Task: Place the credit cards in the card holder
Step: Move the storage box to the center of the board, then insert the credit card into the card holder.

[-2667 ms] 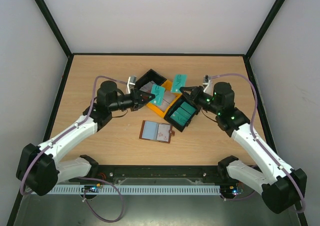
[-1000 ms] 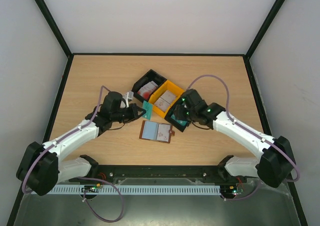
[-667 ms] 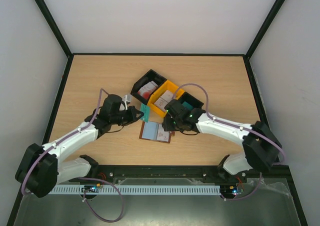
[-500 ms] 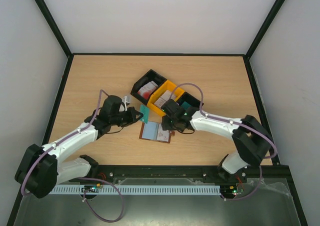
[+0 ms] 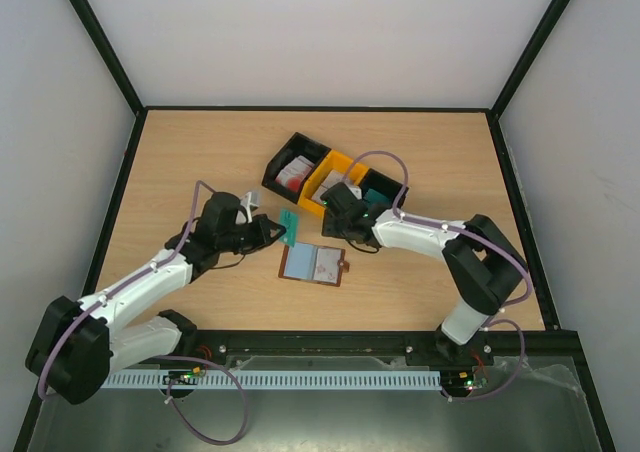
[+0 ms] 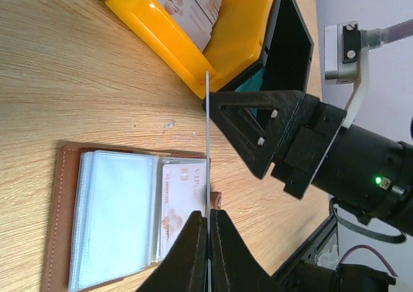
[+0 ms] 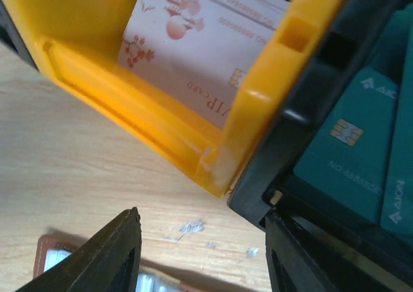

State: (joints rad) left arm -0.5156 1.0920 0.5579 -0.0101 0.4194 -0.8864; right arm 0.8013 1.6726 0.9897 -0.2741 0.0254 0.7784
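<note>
The card holder (image 5: 313, 263) lies open on the table, a brown wallet with pale pockets (image 6: 116, 214); a white credit card (image 6: 184, 195) sits in its right pocket. My left gripper (image 5: 283, 230) is shut on a teal credit card (image 5: 290, 223), which is seen edge-on (image 6: 208, 137) above the wallet's right end. My right gripper (image 5: 330, 205) is open and low at the near edge of the bins, with nothing between its fingers (image 7: 122, 253). White cards (image 7: 193, 46) fill the yellow bin (image 5: 338, 165) and teal cards (image 7: 361, 143) fill the black bin (image 5: 384, 185).
A second black bin (image 5: 293, 167) with white and red cards stands left of the yellow one. The three bins form a row just behind the wallet. My right gripper (image 6: 258, 130) hangs close beside the held card. White walls ring the table.
My right arm has swung left from the teal-card bin to the bins' near edge, and the row of bins has shifted back from the wallet. The left gripper keeps the teal card.
</note>
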